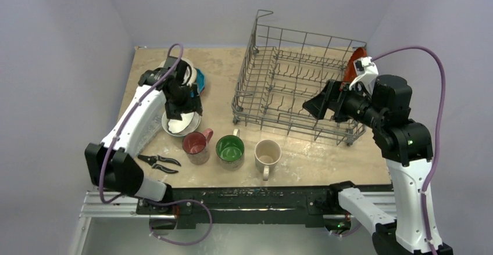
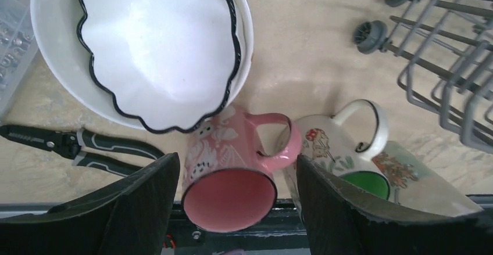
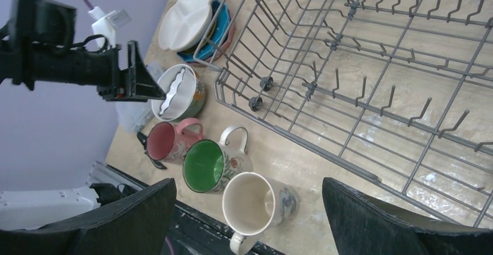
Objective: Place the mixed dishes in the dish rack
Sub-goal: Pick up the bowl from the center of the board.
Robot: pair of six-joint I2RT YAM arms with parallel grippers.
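Observation:
The dish rack [image 1: 296, 86] stands at the back right with an orange plate in its back right corner. My left gripper [image 1: 181, 114] hangs open just above a small white bowl with a black scalloped rim [image 2: 157, 46], which is nested in a bigger white bowl [image 2: 58, 63]. Nothing sits between its fingers [image 2: 145, 208]. In a row near the front edge stand the red mug [image 1: 196, 144], green mug [image 1: 230, 150] and cream mug [image 1: 267, 153]. My right gripper [image 1: 314, 107] is open and empty over the rack's front right part. Stacked plates [image 1: 195, 75] lie at the back left.
Black-handled pliers [image 1: 160, 162] lie left of the red mug. A clear plastic box [image 2: 11, 40] sits beside the bowls. An orange plate [image 1: 356, 60] shows behind the right arm, inside the rack's right end. The rack's small wheels [image 2: 372, 34] rest on the table near the green mug.

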